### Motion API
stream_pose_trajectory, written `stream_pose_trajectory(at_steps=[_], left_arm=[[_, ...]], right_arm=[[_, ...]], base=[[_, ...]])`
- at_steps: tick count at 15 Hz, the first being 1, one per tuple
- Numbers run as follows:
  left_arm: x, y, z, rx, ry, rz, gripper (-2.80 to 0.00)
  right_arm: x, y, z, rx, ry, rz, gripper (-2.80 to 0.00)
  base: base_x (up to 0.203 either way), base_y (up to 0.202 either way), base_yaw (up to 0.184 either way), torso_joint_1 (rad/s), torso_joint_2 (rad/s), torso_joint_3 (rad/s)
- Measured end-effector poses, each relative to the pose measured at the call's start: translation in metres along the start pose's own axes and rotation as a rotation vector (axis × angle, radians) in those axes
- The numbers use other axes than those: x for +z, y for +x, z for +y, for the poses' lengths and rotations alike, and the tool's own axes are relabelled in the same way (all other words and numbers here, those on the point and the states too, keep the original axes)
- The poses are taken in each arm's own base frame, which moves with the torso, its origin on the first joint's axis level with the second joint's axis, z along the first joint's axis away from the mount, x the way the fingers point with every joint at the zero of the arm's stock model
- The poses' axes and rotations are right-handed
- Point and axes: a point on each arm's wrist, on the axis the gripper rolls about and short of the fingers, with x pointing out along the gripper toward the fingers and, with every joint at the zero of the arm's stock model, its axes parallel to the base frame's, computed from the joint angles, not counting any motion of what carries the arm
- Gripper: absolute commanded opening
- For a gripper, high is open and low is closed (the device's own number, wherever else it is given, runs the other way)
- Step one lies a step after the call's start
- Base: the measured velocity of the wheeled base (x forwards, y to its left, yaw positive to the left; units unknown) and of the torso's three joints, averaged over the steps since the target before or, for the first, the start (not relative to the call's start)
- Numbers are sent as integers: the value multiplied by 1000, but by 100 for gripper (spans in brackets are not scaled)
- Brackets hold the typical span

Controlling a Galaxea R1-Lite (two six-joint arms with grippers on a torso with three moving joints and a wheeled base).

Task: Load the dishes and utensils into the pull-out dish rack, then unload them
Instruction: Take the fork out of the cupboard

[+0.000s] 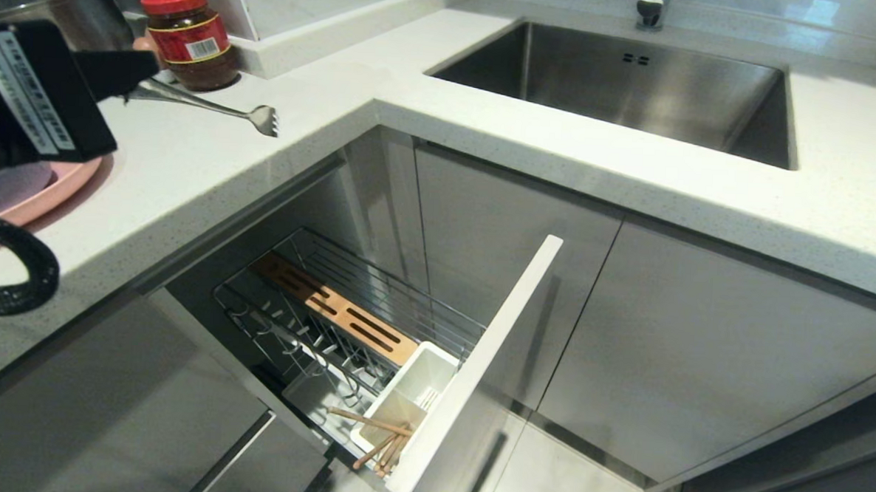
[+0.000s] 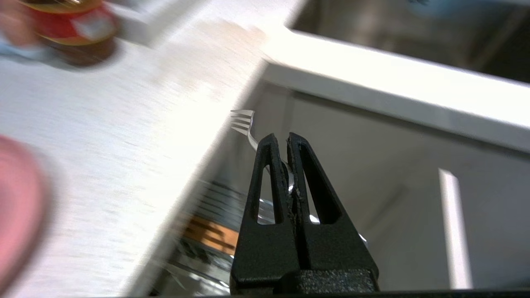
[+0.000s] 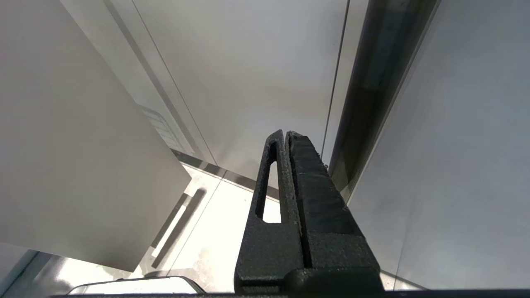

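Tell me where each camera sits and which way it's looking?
Head view: up on the head, looking down at the counter, sink and pull-out dish rack; the left arm shows.
Left wrist view: behind the left end effector, shut on the fork, facing the rack.
Right wrist view: behind the right end effector, facing cabinet doors and floor.
Shared: head and left wrist views both show the fork.

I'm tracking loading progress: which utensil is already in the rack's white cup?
The wooden chopsticks, leaning in the white cup. The silver fork isn't: the left gripper holds it over the counter.
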Motion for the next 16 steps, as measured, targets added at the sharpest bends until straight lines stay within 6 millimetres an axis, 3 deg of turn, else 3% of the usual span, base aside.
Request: stream_pose_trajectory(at_steps=[9,13,16], left_arm=[[12,11,54,390,58,-50,-280],[5,24,69,520,78,-56,-280],[-13,38,79,606,94,-48,-280]], right_arm=[[0,0,0,0,0,0,-280],[0,0,0,0,0,0,-280],[0,0,0,0,0,0,-280]], base=[[0,0,0,0,0,0],[0,0,0,0,0,0],[0,0,0,0,0,0]])
